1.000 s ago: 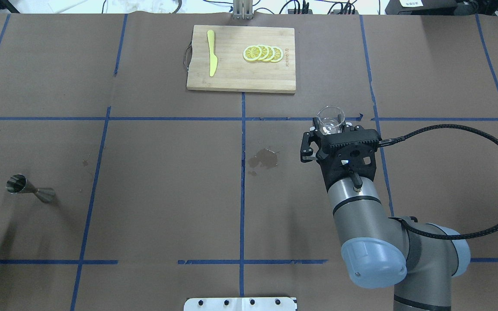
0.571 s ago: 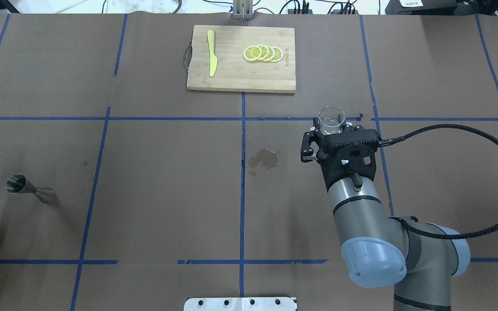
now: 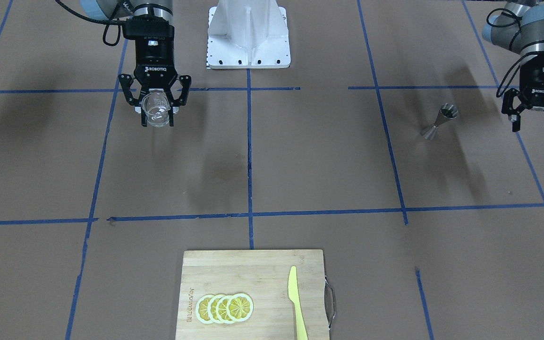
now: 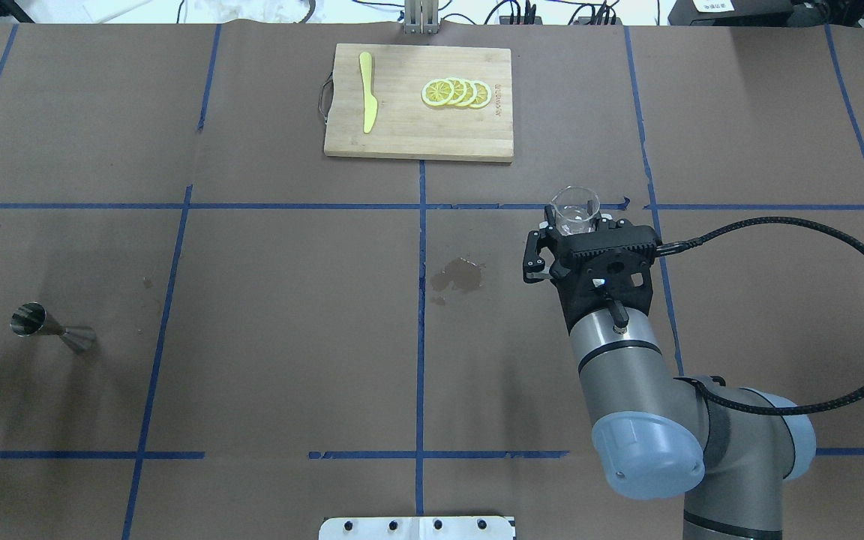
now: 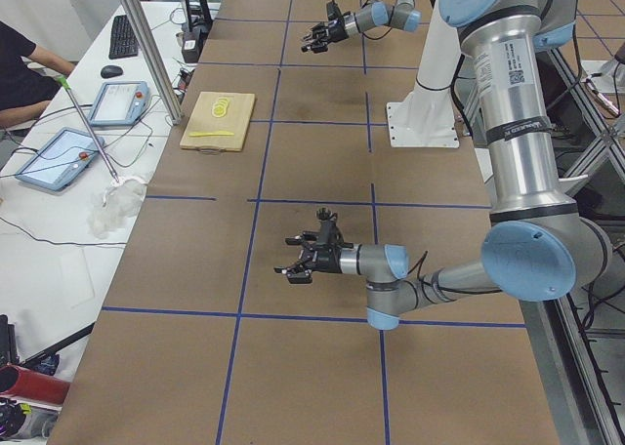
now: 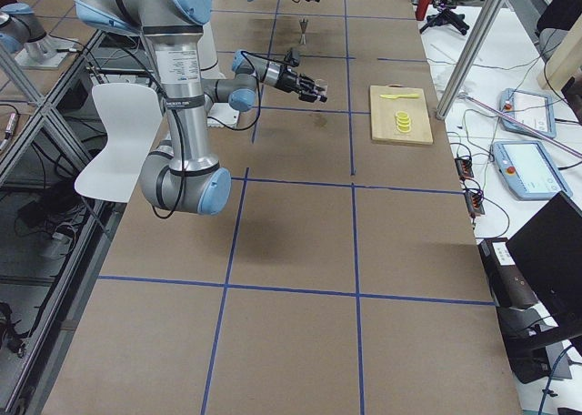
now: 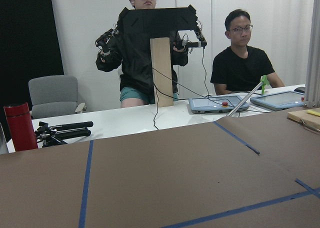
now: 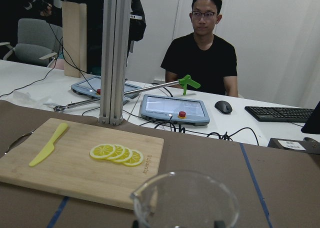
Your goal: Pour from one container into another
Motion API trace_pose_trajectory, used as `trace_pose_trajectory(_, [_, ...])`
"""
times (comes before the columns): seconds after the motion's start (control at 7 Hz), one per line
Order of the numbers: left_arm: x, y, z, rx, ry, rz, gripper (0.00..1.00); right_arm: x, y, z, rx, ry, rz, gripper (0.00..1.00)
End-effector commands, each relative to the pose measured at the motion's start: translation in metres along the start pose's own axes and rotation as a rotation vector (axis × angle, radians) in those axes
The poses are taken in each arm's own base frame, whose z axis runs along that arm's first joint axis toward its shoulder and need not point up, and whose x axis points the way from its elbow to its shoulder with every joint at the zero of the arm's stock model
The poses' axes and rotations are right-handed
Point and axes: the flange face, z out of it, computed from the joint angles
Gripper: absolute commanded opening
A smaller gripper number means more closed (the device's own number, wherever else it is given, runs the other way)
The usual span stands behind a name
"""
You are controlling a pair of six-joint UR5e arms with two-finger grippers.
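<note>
While the pour itself has not begun, the first part of the job looks done: the right gripper [image 3: 157, 109] has its jaws about half open around the glass cup [image 4: 574, 210], one finger on each outer side, and carries it upright with the rim level. From the side views it appears to hang clear of the table [image 4: 289, 300] rather than rest on it. Whether there is liquid inside I cannot tell; the glass reads as clear in every view.

Across the table, well apart from the cup, the jigger [image 4: 49, 328] stands on the robot's left side, its open upper cone facing up and nothing in contact with it. Just beside it, on the outer side, the left gripper [image 3: 535, 127] hovers with its jaws spread wide and empty.

What remains, by my reading, is most of the task: bringing cup and jigger together, either by carrying the cup across or by having the left arm lift the jigger, then tipping the pouring lip over that small mouth. At the far edge, the cutting board [image 4: 417, 135] with lemon slices [image 4: 456, 93] plays no part.
</note>
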Motion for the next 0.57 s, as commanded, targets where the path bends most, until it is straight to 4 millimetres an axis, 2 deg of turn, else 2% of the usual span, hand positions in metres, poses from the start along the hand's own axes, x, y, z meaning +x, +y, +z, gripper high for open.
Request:
trace_pose_trajectory(0.0, [-0.028, -0.066, 0.08, -0.105, -0.036, 0.064, 1.0, 0.002, 0.021, 0.012, -0.01, 0.025, 0.034, 0.0])
trace_pose_trajectory(0.14, [-0.041, -0.083, 0.095, -0.169, -0.02, 0.05, 1.0, 0.003, 0.027, 0.015, -0.01, 0.033, 0.042, 0.0])
trace_pose_trajectory(0.29, [-0.052, -0.106, 0.119, -0.266, -0.02, 0.026, 1.0, 0.005, 0.042, 0.023, -0.012, 0.051, 0.079, 0.0])
trace_pose_trajectory(0.43, [-0.066, -0.118, 0.135, -0.394, -0.019, -0.009, 1.0, 0.009, 0.057, 0.022, 0.006, 0.065, 0.081, 0.0])
